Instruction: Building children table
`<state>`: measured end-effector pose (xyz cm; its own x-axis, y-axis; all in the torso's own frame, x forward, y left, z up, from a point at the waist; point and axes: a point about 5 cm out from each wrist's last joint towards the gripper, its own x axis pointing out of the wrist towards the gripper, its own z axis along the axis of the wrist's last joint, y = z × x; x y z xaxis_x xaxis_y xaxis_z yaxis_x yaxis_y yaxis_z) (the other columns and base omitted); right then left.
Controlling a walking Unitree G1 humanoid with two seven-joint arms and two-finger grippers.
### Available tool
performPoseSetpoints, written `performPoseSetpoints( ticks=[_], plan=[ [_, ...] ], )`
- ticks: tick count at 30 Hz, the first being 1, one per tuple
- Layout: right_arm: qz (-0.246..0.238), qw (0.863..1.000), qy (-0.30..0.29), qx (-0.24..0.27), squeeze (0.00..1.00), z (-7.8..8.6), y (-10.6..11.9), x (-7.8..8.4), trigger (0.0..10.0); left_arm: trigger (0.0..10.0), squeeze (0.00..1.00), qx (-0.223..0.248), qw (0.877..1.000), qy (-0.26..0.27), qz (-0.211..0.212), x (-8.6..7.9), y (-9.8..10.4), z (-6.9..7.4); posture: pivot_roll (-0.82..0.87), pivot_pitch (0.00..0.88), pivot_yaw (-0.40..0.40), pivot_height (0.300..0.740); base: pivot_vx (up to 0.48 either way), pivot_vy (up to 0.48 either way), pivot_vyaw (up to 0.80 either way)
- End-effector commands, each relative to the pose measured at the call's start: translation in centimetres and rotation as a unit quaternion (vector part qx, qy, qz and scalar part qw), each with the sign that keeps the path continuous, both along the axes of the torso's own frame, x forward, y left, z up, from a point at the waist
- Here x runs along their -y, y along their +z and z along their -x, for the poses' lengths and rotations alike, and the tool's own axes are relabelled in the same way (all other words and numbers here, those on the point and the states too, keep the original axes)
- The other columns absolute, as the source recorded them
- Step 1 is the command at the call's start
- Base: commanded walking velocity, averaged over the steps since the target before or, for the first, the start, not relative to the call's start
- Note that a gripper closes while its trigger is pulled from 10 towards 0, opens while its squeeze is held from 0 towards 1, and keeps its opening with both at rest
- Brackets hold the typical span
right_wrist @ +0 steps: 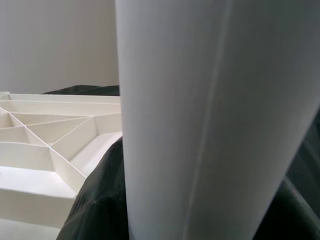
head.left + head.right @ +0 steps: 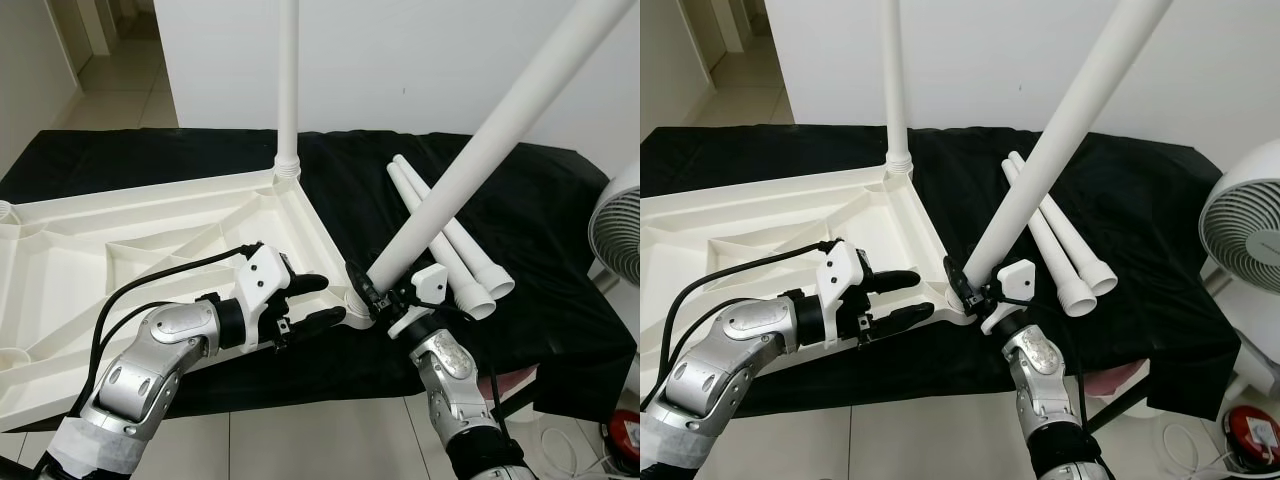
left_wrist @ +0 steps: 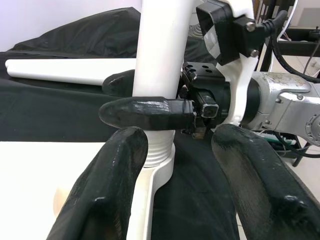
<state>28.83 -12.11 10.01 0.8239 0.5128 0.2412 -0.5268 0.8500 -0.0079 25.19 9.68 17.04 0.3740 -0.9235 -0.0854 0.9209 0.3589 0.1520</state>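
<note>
Smooth white plastic tabletop (image 2: 150, 250) and legs (image 2: 480, 150) lie on matt black cloth (image 2: 520, 200); arms are brushed silver metal.

Upturned tabletop (image 2: 150, 250) lay on black cloth (image 2: 540, 200), left. One leg (image 2: 288, 90) stood at its far corner, a tilted leg (image 2: 480, 150) at the near corner; two spare legs (image 2: 455, 250) lay right of it.

No legible text, label, brand, number or sign anywhere, white tabletop (image 2: 150, 240) unmarked, white legs (image 2: 450, 250) plain, black cloth (image 2: 540, 200) blank, fan (image 2: 1250, 240) without readable badge
</note>
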Motion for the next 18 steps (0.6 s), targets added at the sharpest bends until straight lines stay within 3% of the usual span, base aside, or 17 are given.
performPoseSetpoints(
  ticks=[1, 12, 18],
  plan=[
    [0.038, 0.995, 0.003, -0.093, 0.0, 1.2, -3.7, 0.4, 10.0, 10.0, 0.0, 0.0, 1.0, -0.012, 0.001, 0.2, 0.3, 0.2, -0.02, 0.0, -0.015, 0.74, 0.0, 0.0, 0.0],
    [0.118, 0.984, 0.038, -0.128, 0.0, -0.1, -3.7, -0.5, 10.0, 10.0, 0.0, 0.003, 1.0, -0.012, 0.001, 0.2, 0.4, 0.1, -0.02, 0.0, -0.018, 0.74, 0.0, 0.0, 0.0],
    [0.159, 0.976, 0.084, -0.119, 0.0, -0.4, -3.1, -0.5, 10.0, 10.0, 0.0, 0.003, 1.0, -0.01, 0.002, 0.2, 0.4, 0.1, -0.01, 0.0, -0.023, 0.74, 0.0, 0.0, 0.0]
  ],
)
